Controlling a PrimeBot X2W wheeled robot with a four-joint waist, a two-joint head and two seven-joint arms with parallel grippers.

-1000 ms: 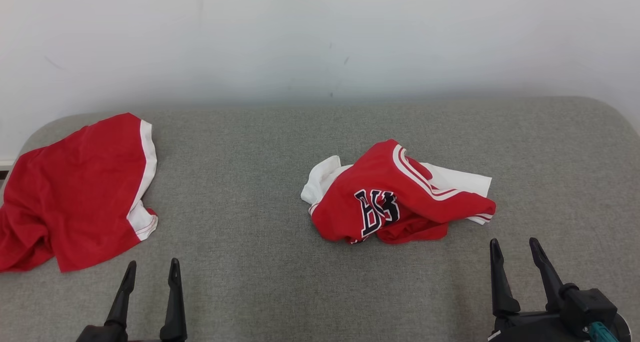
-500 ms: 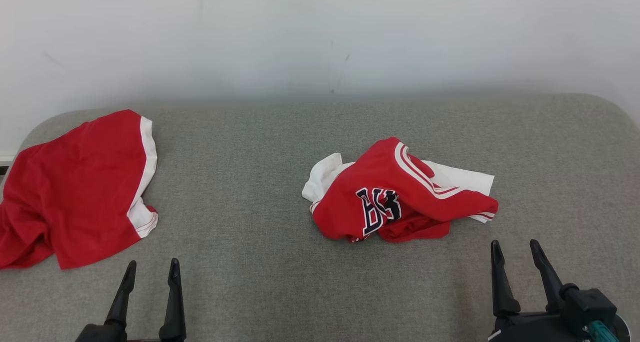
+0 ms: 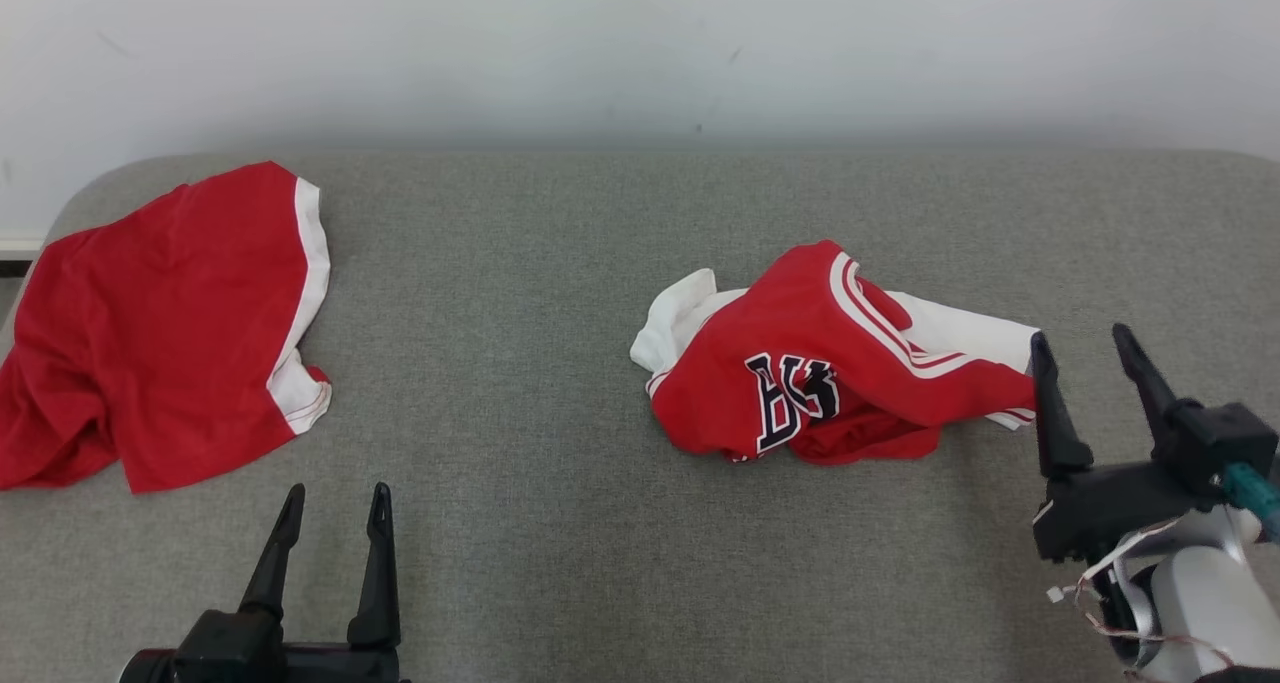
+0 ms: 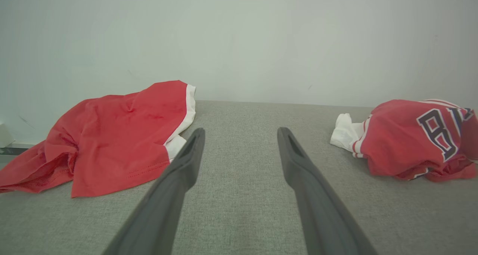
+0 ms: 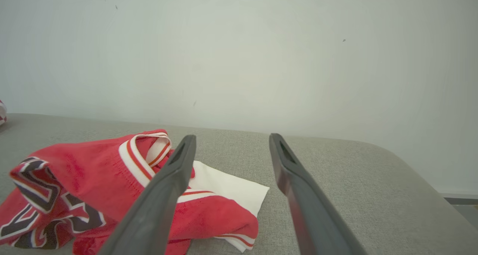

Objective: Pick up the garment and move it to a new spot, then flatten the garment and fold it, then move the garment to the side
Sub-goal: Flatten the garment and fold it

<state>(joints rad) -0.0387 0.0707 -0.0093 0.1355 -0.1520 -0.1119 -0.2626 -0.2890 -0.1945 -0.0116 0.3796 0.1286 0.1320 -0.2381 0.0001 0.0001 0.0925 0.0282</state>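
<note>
A crumpled red and white jersey with dark letters, the garment (image 3: 830, 363), lies in a heap right of the middle of the grey padded surface (image 3: 520, 363). My right gripper (image 3: 1080, 335) is open just beside the heap's right end, its left finger close to the white sleeve; whether it touches is unclear. In the right wrist view the garment (image 5: 112, 180) sits left of and under the left finger of the open right gripper (image 5: 232, 136). My left gripper (image 3: 337, 488) stands open near the front edge, empty. From the left wrist, the left gripper (image 4: 241, 130) points at bare fabric, with the garment (image 4: 410, 139) far right.
A second red garment with a white band (image 3: 160, 333) lies spread at the far left and reaches up to the left edge; it also shows at left in the left wrist view (image 4: 119, 135). A pale wall (image 3: 640, 53) rises right behind the surface. The surface's right corner is rounded.
The head camera has shifted, sliding the whole scene up and to the right. My right gripper has moved forward to the garment's right end. The left gripper has stayed put, and both remain open.
</note>
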